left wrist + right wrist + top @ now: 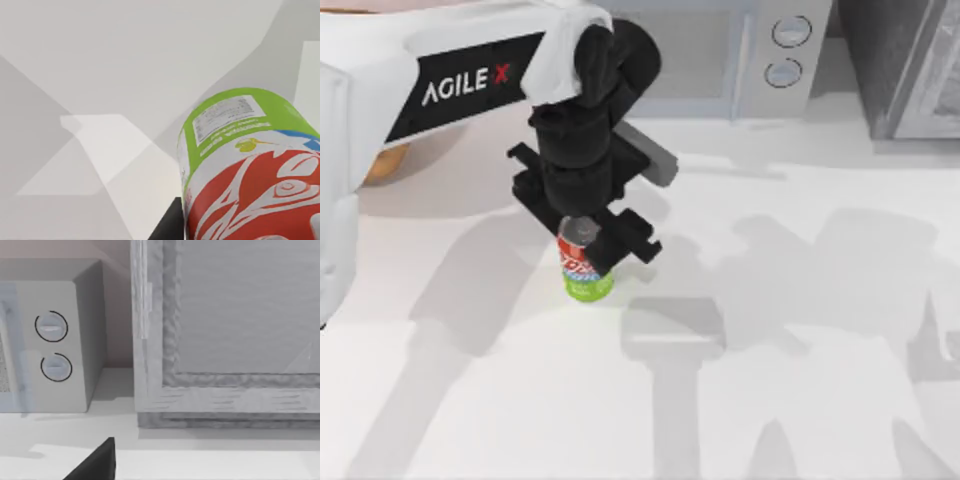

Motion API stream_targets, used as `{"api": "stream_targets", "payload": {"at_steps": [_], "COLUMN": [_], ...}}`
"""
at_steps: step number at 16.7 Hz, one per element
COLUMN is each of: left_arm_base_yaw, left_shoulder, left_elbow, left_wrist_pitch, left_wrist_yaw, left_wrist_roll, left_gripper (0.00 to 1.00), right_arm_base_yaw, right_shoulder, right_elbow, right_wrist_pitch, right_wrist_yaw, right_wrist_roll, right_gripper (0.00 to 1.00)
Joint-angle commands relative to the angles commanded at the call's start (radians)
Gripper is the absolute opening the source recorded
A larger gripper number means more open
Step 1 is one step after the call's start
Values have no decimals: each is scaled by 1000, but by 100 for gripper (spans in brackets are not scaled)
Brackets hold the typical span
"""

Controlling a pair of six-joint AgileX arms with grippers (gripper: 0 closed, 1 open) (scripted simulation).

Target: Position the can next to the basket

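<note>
The can (587, 270) stands upright left of the table's middle, silver top up, with a red band, light blue middle and green bottom. My left gripper (590, 243) reaches down over it from above and is shut on the can's upper part. In the left wrist view the can (250, 170) looms close, with one black finger (167, 227) beside it. I cannot tell whether the can touches the table. A small orange-brown sliver of the basket (383, 162) shows at the far left; the left arm hides most of it. A dark piece of my right gripper (95, 465) shows in the right wrist view.
A grey microwave (760, 55) with two round dials stands at the back of the table, also in the right wrist view as the microwave (55, 340). A grey framed cabinet (910, 70) sits at the back right. Arm shadows fall across the white tabletop (800, 380).
</note>
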Motion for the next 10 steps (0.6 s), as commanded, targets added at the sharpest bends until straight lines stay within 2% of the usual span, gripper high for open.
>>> {"api": "stream_targets", "payload": {"at_steps": [5,7,10], "left_arm_base_yaw": [36,113,304], "left_shoulder": [-11,-29,-66], "left_elbow": [-36,-100,-208], "left_wrist_pitch": [-21,-52,-97], "left_wrist_yaw": [-19,-50,-93], "left_wrist_roll": [-21,-51,-77], "left_gripper": [0,0,0], "right_arm_base_yaw": [0,0,0], "right_shoulder": [0,0,0], "right_elbow": [0,0,0], "right_wrist_pitch": [0,0,0], "right_wrist_yaw": [0,0,0], "right_wrist_roll": [0,0,0], "right_gripper": [100,100,100]}}
